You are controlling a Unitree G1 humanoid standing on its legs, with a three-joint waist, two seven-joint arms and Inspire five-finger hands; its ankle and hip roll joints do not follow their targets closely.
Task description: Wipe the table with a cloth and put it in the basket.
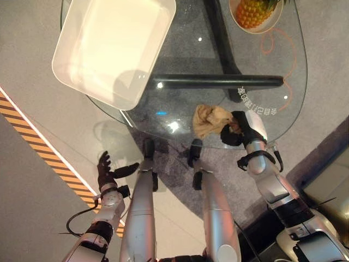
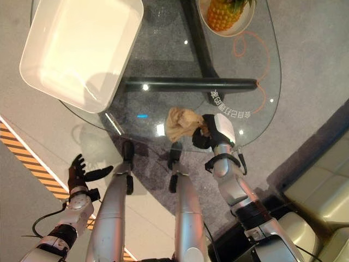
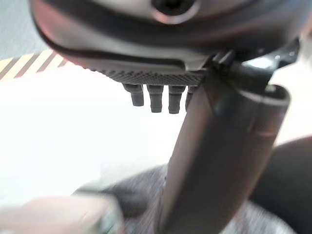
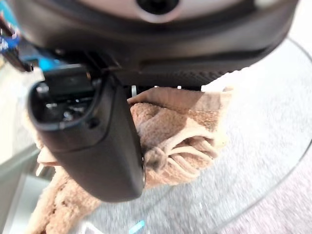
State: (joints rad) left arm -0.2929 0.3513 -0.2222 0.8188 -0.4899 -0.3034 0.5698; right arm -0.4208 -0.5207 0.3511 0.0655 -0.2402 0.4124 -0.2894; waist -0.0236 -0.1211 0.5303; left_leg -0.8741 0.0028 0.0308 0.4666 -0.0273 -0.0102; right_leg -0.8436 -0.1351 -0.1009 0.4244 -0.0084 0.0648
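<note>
Right hand grips tan cloth at the glass surface's near edge, frame center. White basket upper left. Left hand lower left, fingers spread, holding nothing.

The left eye view and right eye view look steeply down from the head onto the rounded clear glass tabletop, from some way off; both share the large white rectangular plastic basket at upper left of the frame, the crumpled tan terry cloth near centre, and the pineapple in a pale bowl at the top edge; the left wrist view sits very close behind the dark left robot hand, facing pale floor; the right wrist view looks along the dark right robot hand, pressed close to the cloth.
</note>
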